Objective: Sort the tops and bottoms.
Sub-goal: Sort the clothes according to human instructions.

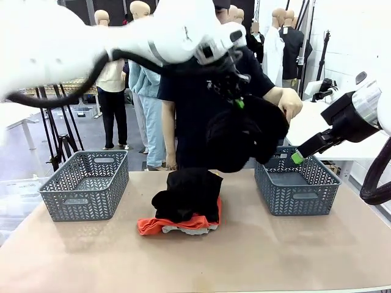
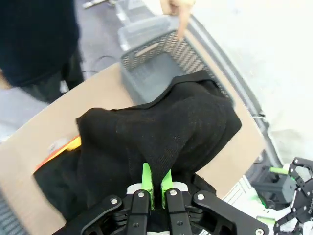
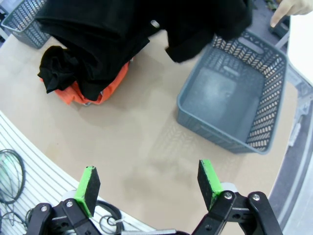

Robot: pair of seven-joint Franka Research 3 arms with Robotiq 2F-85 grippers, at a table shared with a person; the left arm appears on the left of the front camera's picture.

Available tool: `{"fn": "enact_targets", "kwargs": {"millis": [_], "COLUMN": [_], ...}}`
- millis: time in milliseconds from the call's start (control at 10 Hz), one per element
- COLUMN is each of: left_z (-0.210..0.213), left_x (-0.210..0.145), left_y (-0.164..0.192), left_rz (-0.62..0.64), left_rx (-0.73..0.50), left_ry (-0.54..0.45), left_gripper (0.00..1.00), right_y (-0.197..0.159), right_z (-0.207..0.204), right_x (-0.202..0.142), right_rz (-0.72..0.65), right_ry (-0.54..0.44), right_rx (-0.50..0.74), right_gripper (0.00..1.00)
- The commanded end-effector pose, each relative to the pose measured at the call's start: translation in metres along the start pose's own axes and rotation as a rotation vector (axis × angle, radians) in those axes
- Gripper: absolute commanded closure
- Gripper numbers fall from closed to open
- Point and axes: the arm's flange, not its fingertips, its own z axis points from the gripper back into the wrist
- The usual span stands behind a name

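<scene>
The left tool [image 1: 239, 102] is clamped on the bottoms [image 1: 244, 134], which hang above the surface [image 1: 275, 256] at 11 o'clock of the right basket [image 1: 297, 196]. The right tool [image 1: 297, 157] gapes empty at that basket's 12 o'clock. The tops [image 1: 153, 226] lie at its 9 o'clock.

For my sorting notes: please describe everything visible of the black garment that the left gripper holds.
The black garment is plain, soft, knit-looking cloth, bunched into loose folds. It hangs in the air from the left gripper, whose green pads are shut on a fold at its top. It is above the table, between the clothes pile and the grey basket on the robot's right.
</scene>
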Motion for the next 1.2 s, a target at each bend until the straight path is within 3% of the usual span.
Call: {"fn": "enact_targets", "kwargs": {"millis": [0,200,500,600,1000,1100], "left_z": [-0.046,-0.072,-0.098,-0.086,-0.102,-0.116], "left_x": [0.055,0.083,0.102,0.028,0.030,0.050], "left_y": [-0.002,-0.023,-0.032,-0.021,-0.035,-0.044], "left_rz": [-0.044,-0.094,-0.106,-0.085,-0.132,-0.132], "left_rx": [-0.190,-0.284,-0.327,-0.284,-0.296,-0.292], "left_ry": [0.032,0.030,0.033,0.017,0.071,-0.006], "left_gripper": [1.00,1.00,1.00,1.00,1.00,1.00], "right_y": [-0.001,-0.001,-0.001,-0.001,-0.001,-0.001], "right_z": [-0.002,-0.002,-0.002,-0.002,-0.002,-0.002], "right_x": [0.001,0.001,0.001,0.001,0.001,0.001], "right_rz": [-0.009,-0.009,-0.009,-0.009,-0.009,-0.009], "right_ry": [-0.014,-0.014,-0.014,-0.014,-0.014,-0.014], "right_rx": [0.021,0.021,0.021,0.021,0.021,0.021], "right_gripper": [0.00,0.00,0.00,0.00,0.00,0.00]}}
